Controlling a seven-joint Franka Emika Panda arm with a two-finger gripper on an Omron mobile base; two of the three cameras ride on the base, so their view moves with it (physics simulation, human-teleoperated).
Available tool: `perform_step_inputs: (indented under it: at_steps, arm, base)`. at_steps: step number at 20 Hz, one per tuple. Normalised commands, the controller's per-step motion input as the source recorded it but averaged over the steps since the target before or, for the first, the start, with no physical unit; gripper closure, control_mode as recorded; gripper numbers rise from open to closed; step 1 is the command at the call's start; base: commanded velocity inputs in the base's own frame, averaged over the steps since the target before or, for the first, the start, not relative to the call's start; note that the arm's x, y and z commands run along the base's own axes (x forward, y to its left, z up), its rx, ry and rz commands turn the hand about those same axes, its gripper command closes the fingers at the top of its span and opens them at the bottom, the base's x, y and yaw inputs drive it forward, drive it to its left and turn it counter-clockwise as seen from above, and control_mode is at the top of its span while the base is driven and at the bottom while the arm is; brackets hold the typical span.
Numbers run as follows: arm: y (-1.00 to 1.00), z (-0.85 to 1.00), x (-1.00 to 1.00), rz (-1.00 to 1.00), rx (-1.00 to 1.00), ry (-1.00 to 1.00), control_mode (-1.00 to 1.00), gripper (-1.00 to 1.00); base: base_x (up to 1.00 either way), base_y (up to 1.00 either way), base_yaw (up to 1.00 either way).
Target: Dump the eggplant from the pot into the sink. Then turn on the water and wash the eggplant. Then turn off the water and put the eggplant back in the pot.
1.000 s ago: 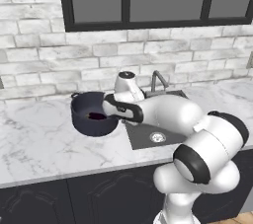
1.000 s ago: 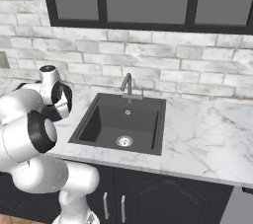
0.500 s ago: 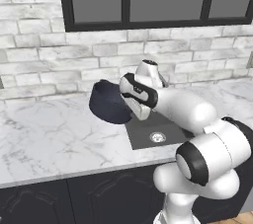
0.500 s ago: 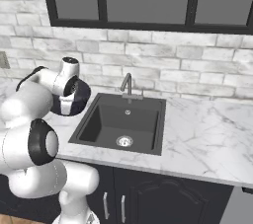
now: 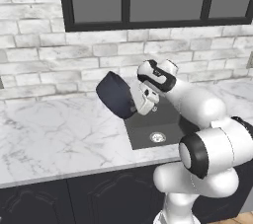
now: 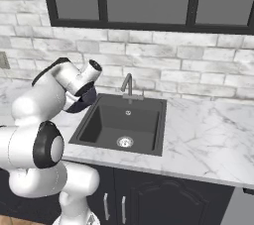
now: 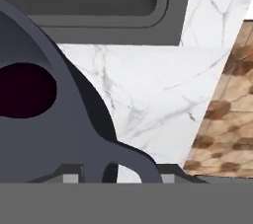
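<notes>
The dark navy pot point(image 5: 115, 94) hangs in the air, tipped onto its side over the counter at the left edge of the sink point(image 5: 168, 119). My gripper point(image 5: 141, 102) is shut on the pot's rim by a loop handle point(image 7: 109, 166). In the hand view the pot's point(image 7: 59, 119) inside shows with the dark maroon eggplant point(image 7: 24, 90) lying against its wall. The sink's basin point(image 7: 99, 1) lies beyond the pot's rim. From the right base view the pot point(image 6: 83, 104) peeks out behind my forearm, left of the sink point(image 6: 106, 122).
A grey gooseneck faucet point(image 6: 128, 84) stands at the back of the sink, with a round silver drain point(image 6: 124, 141) in the basin floor. White marble counter point(image 5: 54, 129) spreads to both sides. A brick wall and a dark-framed window rise behind.
The pot has left the counter, swung right toward the sink in my gripper, and tipped from upright to lying on its side.
</notes>
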Motion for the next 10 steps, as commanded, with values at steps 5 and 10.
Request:
perform_step_inputs:
  at_steps: [5, 10]
  arm:
    - [-0.05, 0.3, 0.0, -0.22, 0.38, 0.03, -1.0, 1.0]
    - [-0.08, 0.04, 0.0, -0.25, 0.34, 0.03, -1.0, 1.0]
  base:
    - [0.0, 0.0, 0.0]
    - [0.0, 0.0, 0.0]
